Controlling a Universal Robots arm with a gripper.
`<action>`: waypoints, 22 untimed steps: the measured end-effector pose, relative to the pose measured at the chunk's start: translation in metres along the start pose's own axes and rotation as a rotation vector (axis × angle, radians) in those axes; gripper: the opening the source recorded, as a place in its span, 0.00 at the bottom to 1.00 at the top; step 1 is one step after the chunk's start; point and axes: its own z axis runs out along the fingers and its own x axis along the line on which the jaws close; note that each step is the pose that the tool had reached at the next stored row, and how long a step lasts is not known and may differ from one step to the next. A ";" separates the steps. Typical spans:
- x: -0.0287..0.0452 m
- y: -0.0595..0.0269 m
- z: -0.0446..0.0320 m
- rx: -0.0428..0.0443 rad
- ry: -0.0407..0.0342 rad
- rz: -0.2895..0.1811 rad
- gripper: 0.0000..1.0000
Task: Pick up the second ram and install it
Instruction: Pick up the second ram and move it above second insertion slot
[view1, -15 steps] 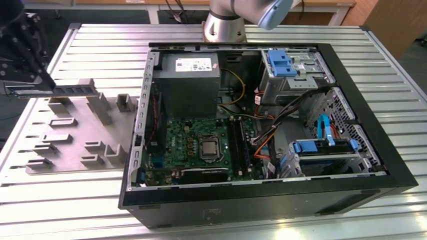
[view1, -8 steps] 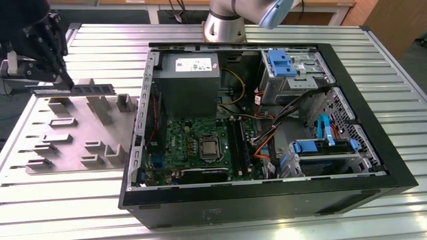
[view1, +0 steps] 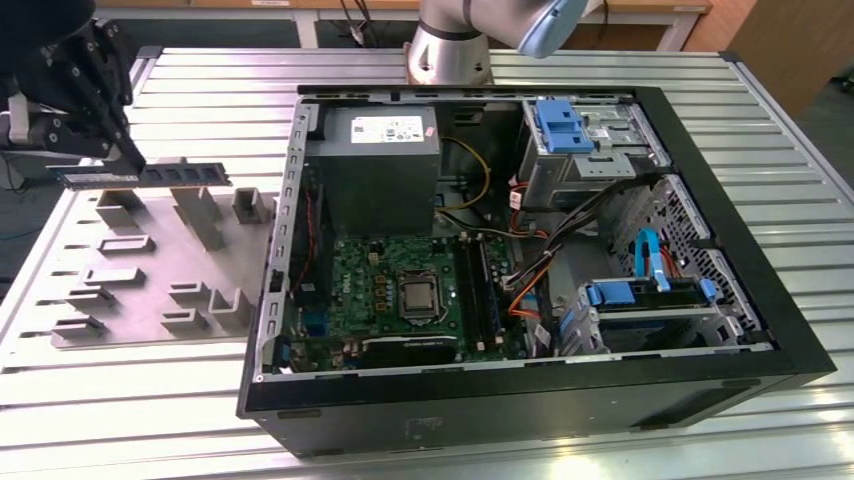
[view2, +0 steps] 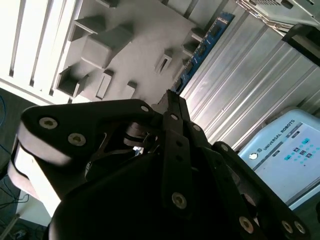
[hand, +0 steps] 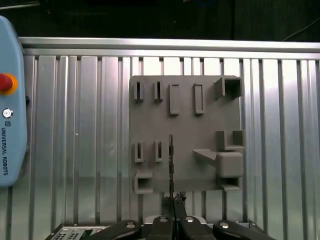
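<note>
The black multi-link gripper is clenched on the second ram, a long, narrow, blue-green circuit-board stick with a row of dark chips. The fingers pinch it near the middle, so about half its length projects on each side of them. In the exterior view the stick hangs level, just above the far edge of the grey moulded parts fixture, at the exterior view's left and well apart from the open black computer case. In the second wrist view the stick runs out from the fingertips over the ribbed aluminium table. In the first wrist view it shows edge-on as a thin dark line above the fixture. The step in hand is judged to be the lift and carry. Though the grasp is near the centre, the free ends can swing or sag, so hold clamping force constant and avoid abrupt wrist rotation. Raise the stick straight until it is judged clear of the fixture's upright posts before any sideways travel. The long black slot rails on the green motherboard run crosswise to the stick as it is held, so realignment should be made in open space, away from the case rim and the loose cables near the slots.
</note>
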 end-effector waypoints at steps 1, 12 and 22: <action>0.0000 0.0000 -0.0001 -0.0001 0.0000 0.000 0.11; -0.0007 -0.0388 -0.0018 -0.0007 0.0001 0.000 0.11; -0.0015 -0.0845 -0.0036 -0.0011 0.0001 0.000 0.11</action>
